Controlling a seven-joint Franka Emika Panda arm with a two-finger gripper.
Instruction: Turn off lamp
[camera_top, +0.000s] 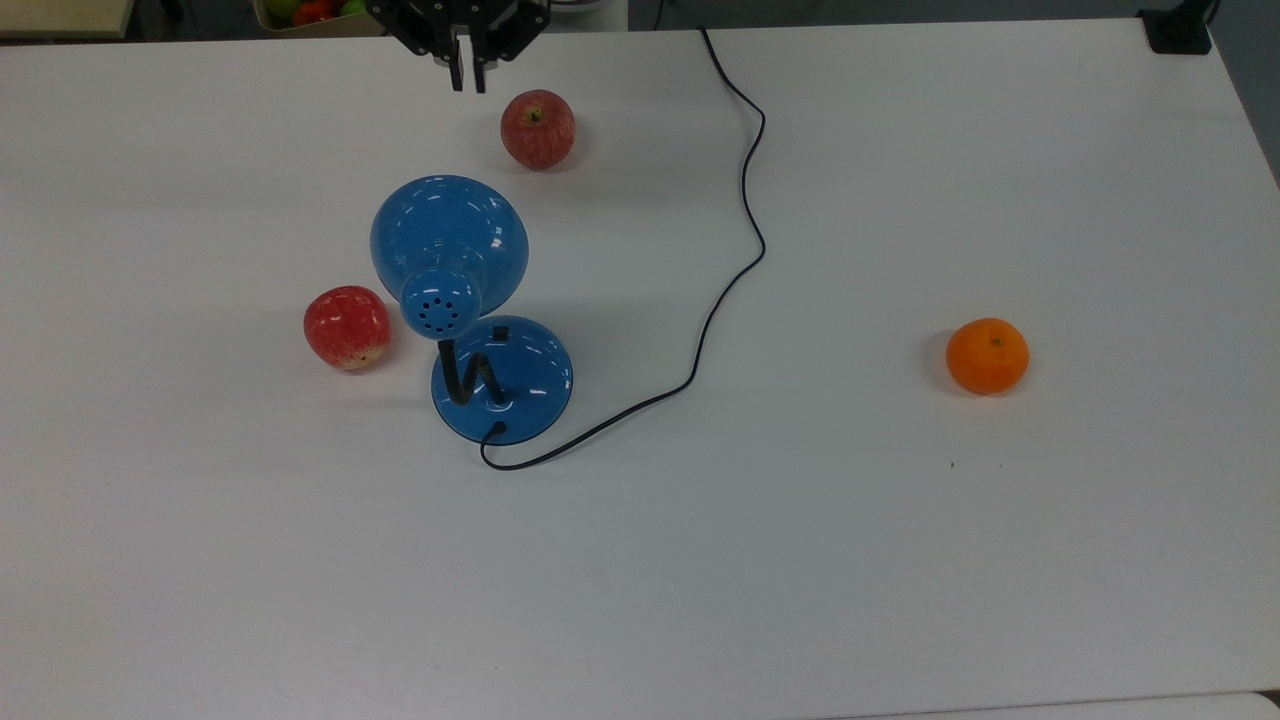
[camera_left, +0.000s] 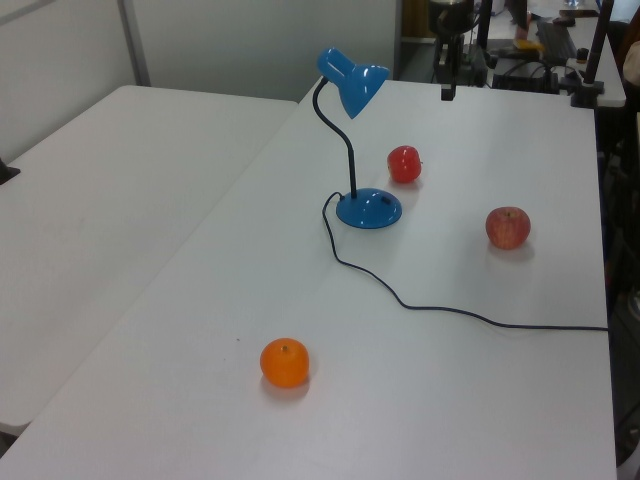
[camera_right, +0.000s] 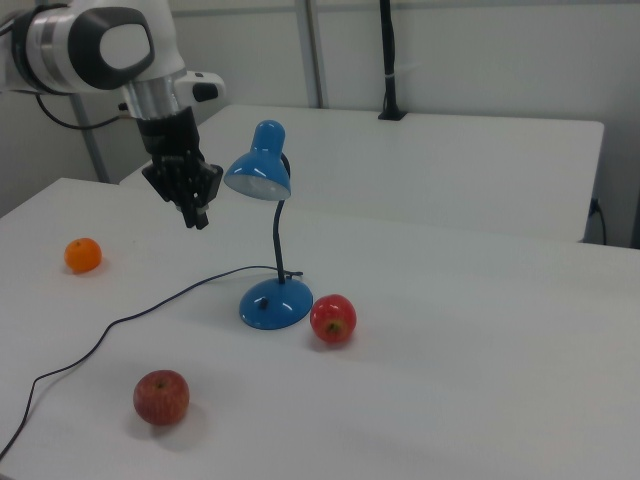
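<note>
Hanging above the table (camera_top: 900, 600) at the top view's upper edge, the gripper (camera_top: 468, 78) points down with its two fingers nearly together, pinching nothing. Going left to right in the top view: a red apple (camera_top: 346, 327) lies well below the gripper and to its left; the lamp (camera_top: 450, 250) stands below it, well apart, its switch (camera_top: 500, 334) on the blue base; a second apple (camera_top: 538, 129) sits just right of the fingertips; the cord (camera_top: 745, 200) trails farther right; an orange (camera_top: 987, 355) lies far right.
</note>
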